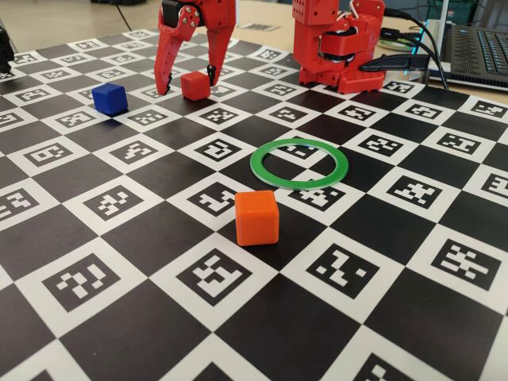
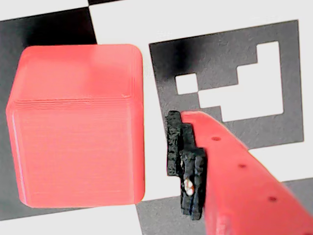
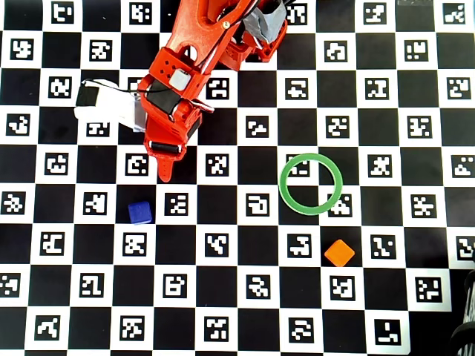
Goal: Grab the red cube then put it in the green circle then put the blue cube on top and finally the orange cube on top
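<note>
Red cube [image 1: 195,85] between open end effector [image 1: 188,80] fingers

A black-and-white checkered mat [image 1: 262,317] printed with square code markers covers a pale wooden table [image 1: 262,14], with a laptop [image 1: 480,48] and dark cables [image 1: 413,51] beyond the mat's far right corner.

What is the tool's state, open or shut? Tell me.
Open: the tool straddles the red cube, with a gap beside one finger in the wrist view.

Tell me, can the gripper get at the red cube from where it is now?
Probably yes: the gripper is open and straddles the red cube, with nothing between them; the blue cube sits well aside.
</note>
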Robot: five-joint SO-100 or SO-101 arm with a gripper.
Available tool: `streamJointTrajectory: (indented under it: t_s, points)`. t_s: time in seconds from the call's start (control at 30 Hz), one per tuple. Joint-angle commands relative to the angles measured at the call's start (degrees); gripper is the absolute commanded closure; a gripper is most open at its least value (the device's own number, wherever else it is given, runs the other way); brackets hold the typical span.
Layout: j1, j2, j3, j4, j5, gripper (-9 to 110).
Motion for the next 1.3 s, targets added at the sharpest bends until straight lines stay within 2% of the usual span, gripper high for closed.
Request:
streamJointTrajectory:
  t_s: [0.0, 0.13, 0.43, 0.6, 0.97, 1.1, 1.27]
  points:
    - [-0.4, 0.4, -1.0, -0.5, 0.3, 62]
    - [-0.4, 0.5, -1.0, -0.6, 0.3, 67]
    - [-0.4, 0.7, -0.9, -1.0, 0.9, 92]
    - [-0.2, 1.1, -1.1, -0.4, 1.7, 96]
    - [-2.5, 4.0, -23.7, 21.9, 3.4, 99]
    - [-7.7, 4.0, -33.0, 30.1, 6.9, 100]
    - [-19.0, 4.6, -39.9, 37.1, 16.7, 102]
